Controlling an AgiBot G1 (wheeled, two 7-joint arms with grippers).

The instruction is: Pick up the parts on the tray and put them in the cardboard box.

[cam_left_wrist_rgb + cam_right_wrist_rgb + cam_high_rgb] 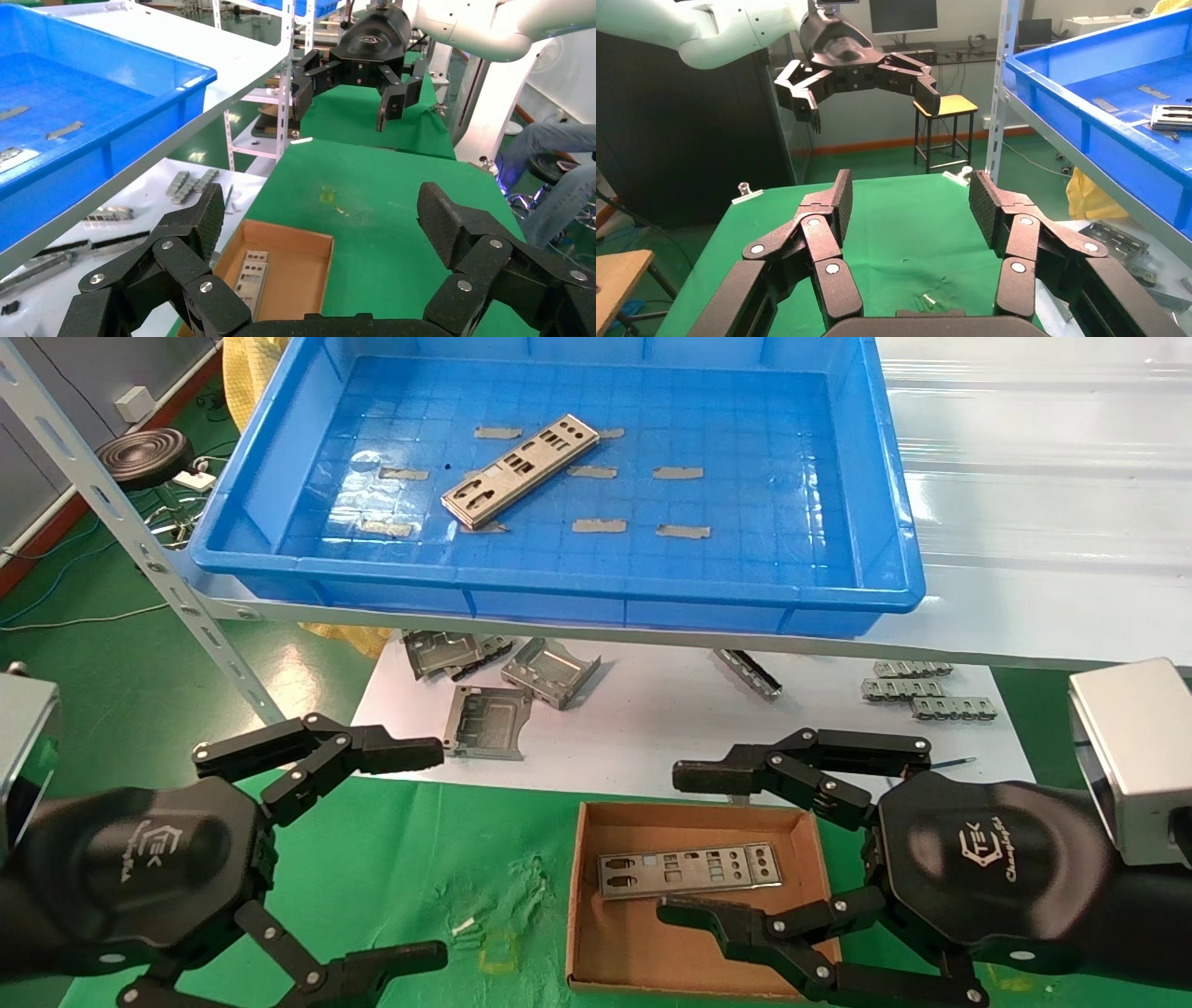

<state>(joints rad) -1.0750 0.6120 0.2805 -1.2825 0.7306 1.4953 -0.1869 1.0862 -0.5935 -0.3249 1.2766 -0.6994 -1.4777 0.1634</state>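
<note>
One silver-grey plate [519, 469] lies slanted on the floor of the blue tray [559, 593] on the shelf; it also shows in the right wrist view [1172, 116]. A second plate [689, 869] lies flat in the cardboard box [596, 822] on the green cloth, seen too in the left wrist view [249, 277]. My right gripper [675, 845] is open and empty, its fingers either side of the box's right part. My left gripper [428, 850] is open and empty, to the left of the box above the cloth.
Bent metal brackets [549, 670] and toothed grey strips [922, 691] lie on the white sheet under the shelf. A slanted grey shelf post [140, 537] stands at the left. Grey tape strips [678, 473] are stuck to the tray floor.
</note>
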